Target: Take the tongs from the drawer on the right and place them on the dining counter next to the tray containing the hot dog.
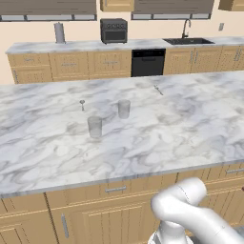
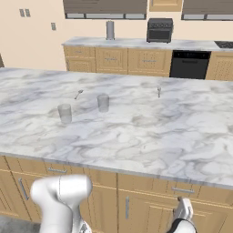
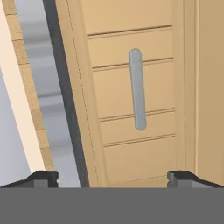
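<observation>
Gripper point(image 3: 113, 177) spread fully wide, holding nothing, aimed at a closed light-wood drawer front point(image 3: 131, 87) with a silver bar handle point(image 3: 137, 89) centred between the fingertips point(image 3: 43, 177), not touching. Positioned low in front of the island cabinets, below the edge of the dining counter point(image 1: 143, 138). On that marble top: two clear glasses point(image 1: 95, 127) near each other. Tongs hidden; location cannot be told.

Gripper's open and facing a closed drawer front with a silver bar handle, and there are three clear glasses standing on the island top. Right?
Not quite: the left base view shows two clear glasses on the island top, not three. The rest holds: in the hand view the open gripper faces a closed drawer front with a silver bar handle.
</observation>
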Robot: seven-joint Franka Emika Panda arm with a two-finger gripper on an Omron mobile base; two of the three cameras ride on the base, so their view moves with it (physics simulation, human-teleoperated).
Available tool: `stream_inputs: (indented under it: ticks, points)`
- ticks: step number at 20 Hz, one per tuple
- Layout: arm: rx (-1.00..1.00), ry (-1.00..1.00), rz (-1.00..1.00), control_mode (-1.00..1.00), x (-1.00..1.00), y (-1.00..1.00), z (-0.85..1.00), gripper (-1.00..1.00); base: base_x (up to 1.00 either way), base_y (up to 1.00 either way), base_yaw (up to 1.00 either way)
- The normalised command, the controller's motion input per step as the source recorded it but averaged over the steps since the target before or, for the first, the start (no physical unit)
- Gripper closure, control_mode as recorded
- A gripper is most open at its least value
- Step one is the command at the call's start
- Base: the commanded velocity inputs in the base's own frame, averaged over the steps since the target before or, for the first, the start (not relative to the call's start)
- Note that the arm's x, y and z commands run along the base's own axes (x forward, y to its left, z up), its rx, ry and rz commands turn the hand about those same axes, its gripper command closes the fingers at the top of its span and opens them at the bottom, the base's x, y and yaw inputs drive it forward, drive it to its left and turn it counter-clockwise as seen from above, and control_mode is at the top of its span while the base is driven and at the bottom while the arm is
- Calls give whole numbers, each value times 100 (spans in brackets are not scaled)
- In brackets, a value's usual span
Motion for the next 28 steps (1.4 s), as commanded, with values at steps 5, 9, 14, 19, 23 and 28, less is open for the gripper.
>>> stream_inputs:
  ticks: [5, 9, 14, 19, 23, 28]
  points:
    - [3, 0, 0, -100, 30, -15, -24, -100, 0, 0, 0]
    - [1, 0, 0, -100, 25, -19, -26, -100, 0, 0, 0]
    - [2, 0, 0, -100, 28, -23, -27, -100, 0, 0, 0]
    - [2, 0, 0, -100, 32, -21, -28, -100, 0, 0, 0]
    - [3, 0, 0, -100, 27, -17, -27, -100, 0, 0, 0]
    - [5, 0, 0, -100, 16, -1, -13, -100, 0, 0, 0]
